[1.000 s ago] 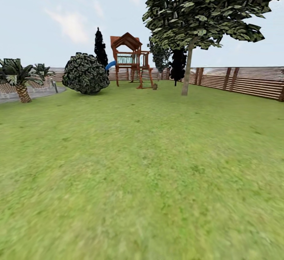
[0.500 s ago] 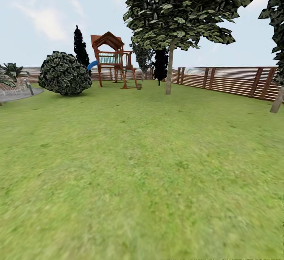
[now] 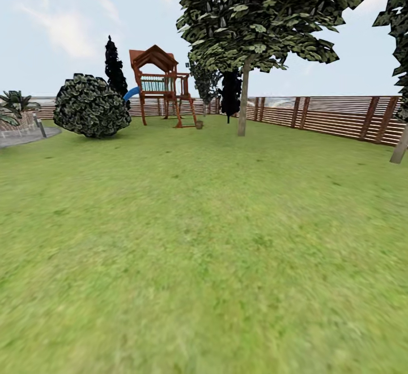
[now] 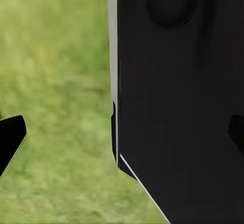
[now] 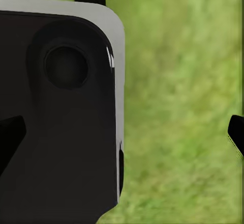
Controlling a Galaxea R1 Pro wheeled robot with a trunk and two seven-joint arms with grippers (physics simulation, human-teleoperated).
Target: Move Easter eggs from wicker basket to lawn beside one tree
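1. While the whole head view has slid left across the last second and then nearly settled, that is your camera turning right, not the garden moving: the tree (image 3: 243,99) now stands nearer the middle, and a second trunk (image 3: 400,144) has come in at the right edge.
2. For the task this reads as a search turn that is slowing. You have a tree to choose, and the basket stands on the lawn by the foot of the play tower, far ahead of either gripper.
3. The lawn (image 3: 204,249) lies bare ahead of you as far as the tree, with nothing standing in the way.
4. Your left gripper (image 4: 122,137) shows two dark fingertips at opposite edges of its wrist view, set wide apart and holding nothing; a black body panel (image 4: 178,96) of the robot sits between them, grass beyond.
5. Your right gripper (image 5: 122,132) is the same: tips wide, nothing held, a black panel (image 5: 61,112) beside it, grass below.
6. Far ahead of both grippers stand a round bush (image 3: 92,106), a wooden play tower (image 3: 161,82) and dark columnar trees (image 3: 114,68); a slatted fence (image 3: 328,114) runs along the right.
7. I judge you need to drive ahead to the basket before any reach.
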